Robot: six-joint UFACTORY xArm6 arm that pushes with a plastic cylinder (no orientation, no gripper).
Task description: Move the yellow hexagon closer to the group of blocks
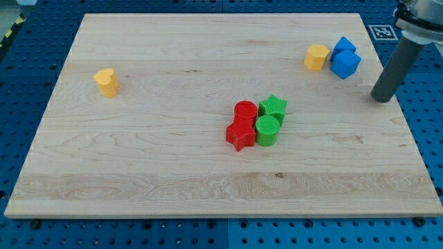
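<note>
Yellow hexagon: we see it near the board's 2 o'clock corner, touching the blue pair on its 3 o'clock side.
Blue blocks: 2 of them, one at the back, one in front, pressed together.
Our tip: at 4 o'clock from the hexagon, apart from every block, near the board's right edge.
Claw: we carry none, only the bare rod.
Group: red cylinder, red star, green star and green cylinder, clustered at the board's centre, well apart from the hexagon at its 7 o'clock.
Yellow heart: alone toward 9 o'clock.
Board: pale wood.
</note>
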